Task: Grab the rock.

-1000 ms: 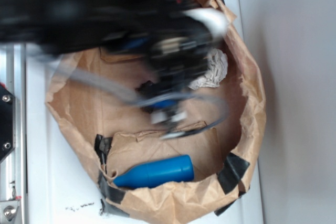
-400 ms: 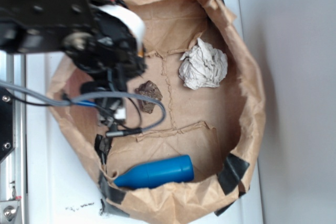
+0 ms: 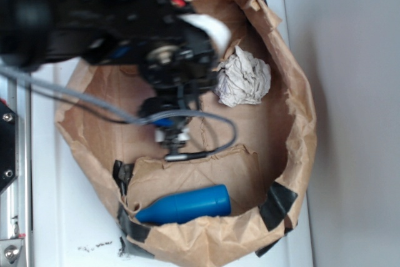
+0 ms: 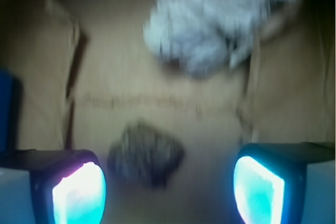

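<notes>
None of the grasp is done — the gripper (image 4: 168, 190) hangs wide open and empty, the rock (image 4: 145, 153) below its fingers (image 4: 79, 192), unclamped — closing remains.

I count one rock (image 4: 145, 153), one crumpled paper ball (image 3: 243, 80), one blue bottle (image 3: 185, 205), all inside one brown paper bag (image 3: 299, 123), plus one claw (image 4: 168, 190).
</notes>
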You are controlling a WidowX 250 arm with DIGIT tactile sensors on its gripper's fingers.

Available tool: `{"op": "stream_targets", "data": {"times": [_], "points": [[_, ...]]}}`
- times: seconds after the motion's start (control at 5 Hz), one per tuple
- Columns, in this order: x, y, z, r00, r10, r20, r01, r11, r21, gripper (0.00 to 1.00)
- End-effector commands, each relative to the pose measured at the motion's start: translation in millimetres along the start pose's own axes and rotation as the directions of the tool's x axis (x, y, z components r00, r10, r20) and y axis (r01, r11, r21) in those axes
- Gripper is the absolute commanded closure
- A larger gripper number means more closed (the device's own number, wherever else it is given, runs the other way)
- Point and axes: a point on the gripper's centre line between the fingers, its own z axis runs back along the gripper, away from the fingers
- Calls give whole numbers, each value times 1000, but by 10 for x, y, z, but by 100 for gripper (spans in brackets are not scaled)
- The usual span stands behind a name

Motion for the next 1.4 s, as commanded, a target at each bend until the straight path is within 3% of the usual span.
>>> {"op": "stream_targets", "data": {"times": [0.0,0.2,0.4,0.6,1.2], "points": [[216,154,124,999,20,36,-21,1000,15,0],[241,164,135,998,31,50,-32,999,17,100],[273,173,142,998,27,53,-28,1000,11,100],[237,159,142,998,21,52,-22,1000,22,0],[237,159,142,998,21,52,-22,1000,22,0]]}}
